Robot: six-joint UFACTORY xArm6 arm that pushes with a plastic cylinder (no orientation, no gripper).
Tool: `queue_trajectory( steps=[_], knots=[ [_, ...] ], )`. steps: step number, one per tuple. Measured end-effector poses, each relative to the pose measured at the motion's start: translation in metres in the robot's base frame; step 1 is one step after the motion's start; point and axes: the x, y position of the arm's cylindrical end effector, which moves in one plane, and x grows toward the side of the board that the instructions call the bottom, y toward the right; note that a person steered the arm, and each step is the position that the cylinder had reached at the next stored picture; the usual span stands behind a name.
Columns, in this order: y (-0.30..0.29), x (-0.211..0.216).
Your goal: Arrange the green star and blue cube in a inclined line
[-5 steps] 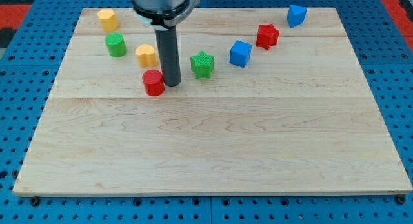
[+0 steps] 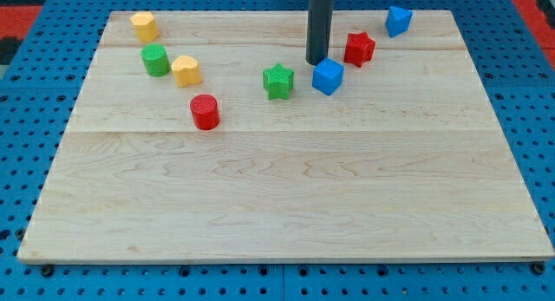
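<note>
The green star (image 2: 278, 81) lies on the wooden board (image 2: 277, 188) in its upper middle. The blue cube (image 2: 328, 76) sits just to the star's right and slightly higher. My tip (image 2: 316, 62) stands at the cube's upper left corner, touching or nearly touching it, and up and to the right of the star. The rod rises straight out of the view's top.
A red star-like block (image 2: 359, 49) sits right of the rod, a blue block (image 2: 398, 21) at the top right. At the left lie a red cylinder (image 2: 205, 112), a yellow block (image 2: 186, 70), a green cylinder (image 2: 156, 60) and another yellow block (image 2: 144, 26).
My tip has moved from beside the red cylinder to the upper right, next to the blue cube. The green star and blue cube have shifted slightly to the right.
</note>
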Motion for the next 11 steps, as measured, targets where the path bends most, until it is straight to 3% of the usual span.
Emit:
queue_trajectory(
  steps=[1, 2, 3, 4, 6, 7, 8, 9, 11],
  knots=[
    [-0.064, -0.001],
    [-0.073, 0.005],
    [-0.037, -0.035],
    [-0.010, -0.003],
    [-0.062, 0.043],
    [-0.044, 0.029],
    [-0.091, 0.048],
    [-0.053, 0.048],
    [0.050, 0.098]
  ],
)
